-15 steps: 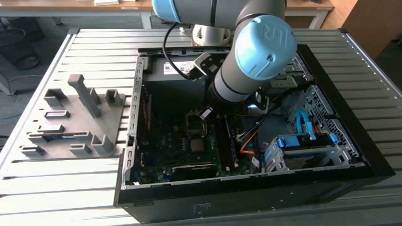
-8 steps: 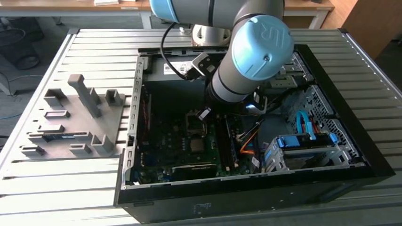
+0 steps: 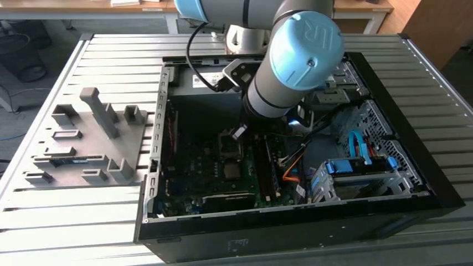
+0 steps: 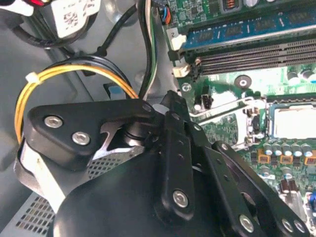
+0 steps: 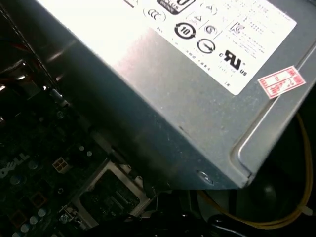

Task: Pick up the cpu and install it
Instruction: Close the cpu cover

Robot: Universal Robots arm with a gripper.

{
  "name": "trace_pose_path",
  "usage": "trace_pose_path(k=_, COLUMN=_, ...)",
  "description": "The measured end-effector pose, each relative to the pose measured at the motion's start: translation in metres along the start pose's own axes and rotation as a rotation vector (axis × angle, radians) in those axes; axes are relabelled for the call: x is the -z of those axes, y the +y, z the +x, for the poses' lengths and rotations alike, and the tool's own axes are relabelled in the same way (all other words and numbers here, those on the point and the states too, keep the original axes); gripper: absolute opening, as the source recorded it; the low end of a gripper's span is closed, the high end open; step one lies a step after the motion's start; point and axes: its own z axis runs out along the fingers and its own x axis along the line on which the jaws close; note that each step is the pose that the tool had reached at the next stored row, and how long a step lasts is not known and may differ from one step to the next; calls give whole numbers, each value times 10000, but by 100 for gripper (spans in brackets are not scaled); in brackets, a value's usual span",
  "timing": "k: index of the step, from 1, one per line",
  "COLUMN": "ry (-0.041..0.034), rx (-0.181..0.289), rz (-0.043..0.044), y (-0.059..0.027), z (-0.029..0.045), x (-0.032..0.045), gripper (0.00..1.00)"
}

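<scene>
Gripper (image 4: 170,114): I am hanging inside the open computer case (image 3: 296,230), close beside the grey power-supply box (image 5: 187,98); in the exterior view my own arm (image 3: 296,61) is covering it.
Jaws: clenched shut; my black linkage (image 4: 177,163) is only partly overlapping the tips.
Cpu (image 3: 231,169): a pale square lying in the motherboard (image 4: 224,129) socket (image 4: 256,129), apart from me; in the second wrist view glare is washing it out and the picture's edge is cutting it off.

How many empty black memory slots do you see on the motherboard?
2: one black slot right beside the blue memory stick, the second slot next to it. More may be hidden.
</scene>
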Motion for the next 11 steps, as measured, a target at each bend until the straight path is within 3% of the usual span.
trace_pose_path(k=11, ry=-17, rx=44, rz=-3, y=47, z=-2, x=124, gripper=10)
